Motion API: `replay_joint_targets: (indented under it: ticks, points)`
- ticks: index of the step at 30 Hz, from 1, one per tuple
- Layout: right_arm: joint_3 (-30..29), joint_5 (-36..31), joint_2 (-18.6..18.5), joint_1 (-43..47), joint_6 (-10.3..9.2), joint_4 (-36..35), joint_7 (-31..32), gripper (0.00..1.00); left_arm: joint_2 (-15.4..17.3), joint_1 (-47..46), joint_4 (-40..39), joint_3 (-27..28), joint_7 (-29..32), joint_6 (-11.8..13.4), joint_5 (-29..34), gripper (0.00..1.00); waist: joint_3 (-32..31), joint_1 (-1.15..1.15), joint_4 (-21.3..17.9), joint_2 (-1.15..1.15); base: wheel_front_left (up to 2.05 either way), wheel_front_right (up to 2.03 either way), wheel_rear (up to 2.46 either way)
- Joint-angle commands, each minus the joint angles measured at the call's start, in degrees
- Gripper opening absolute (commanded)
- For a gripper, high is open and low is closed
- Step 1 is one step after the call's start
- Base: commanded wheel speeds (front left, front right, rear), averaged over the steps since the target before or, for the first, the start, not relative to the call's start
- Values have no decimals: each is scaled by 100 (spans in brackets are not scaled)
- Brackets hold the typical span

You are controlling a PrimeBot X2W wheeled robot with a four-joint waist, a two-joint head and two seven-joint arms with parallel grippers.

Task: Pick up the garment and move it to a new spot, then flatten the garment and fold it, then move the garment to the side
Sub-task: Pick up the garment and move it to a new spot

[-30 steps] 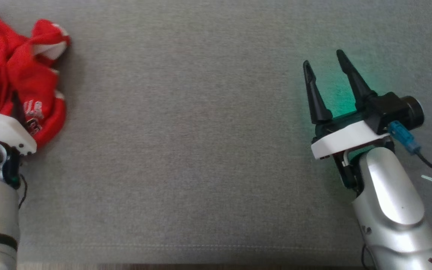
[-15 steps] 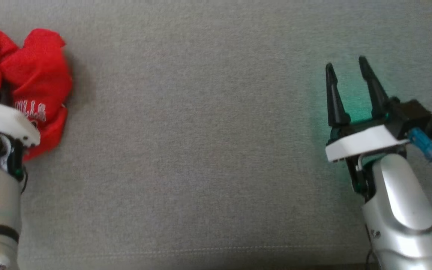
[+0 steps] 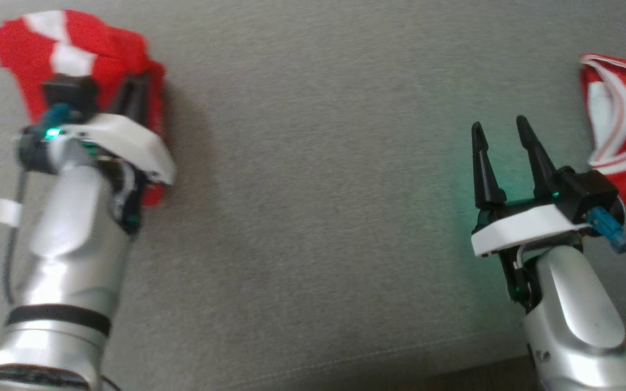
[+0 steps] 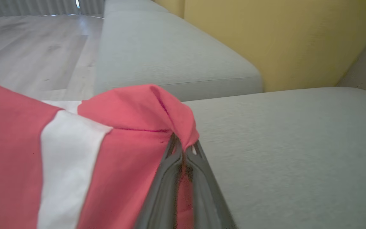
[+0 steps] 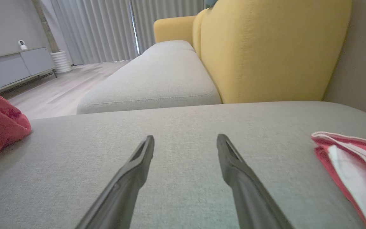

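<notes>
1. Garment point(image 3: 112, 46) lies bunched at the far left of the biggest thing here, the grey sofa seat point(image 3: 313, 190), with yellow back cushions point(image 5: 272, 47) behind. The left wrist view shows the seat's edge and the floor close by. A carry that swings outward could drop cloth over that edge.
2. It is red with white stripes, and one raised fold is pinched while the rest sags to the side. In the right wrist view its bulk seems to touch the seat, though I cannot tell how much is lifted. If most of it drags, friction on the woven cover may pull the fold free.
3. A second red-and-white cloth point(image 3: 625, 136) lies at the seat's right edge, near the right arm but apart from it. Setting the garment down too far right would overlap the two and spoil the flattening.
4. The left pincer point(image 4: 183, 151) is clamped tight on that red fold, right at the fingertips. So shallow a bite is the likeliest failure, because a quick move could shake it out.
5. The right pincer point(image 3: 499, 125) stands wide over bare seat, holding nothing.
6. As for containers, I judge the seat itself the sole carrier, and both cloths rest on it.
</notes>
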Motion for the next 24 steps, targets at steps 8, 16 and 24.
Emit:
replay_joint_targets:
  ticks: [8, 16, 24]
  points:
    - [203, 147, 27, 116, 36, -91, -76, 100, -432, -21, -528, -895, 45, -34, -338, 0, -97, 0, -686, 0, 0, 0, 0]
    - [241, 204, 27, 116, 36, -167, -78, 100, -602, -89, -676, -1551, -26, -35, -695, 0, -73, 0, -830, 0, 0, 0, 0]
    - [229, 247, 27, 150, 36, -159, -78, 100, -593, 142, -712, -1803, -141, 284, -829, 100, -187, 0, -623, 0, 0, 0, 0]
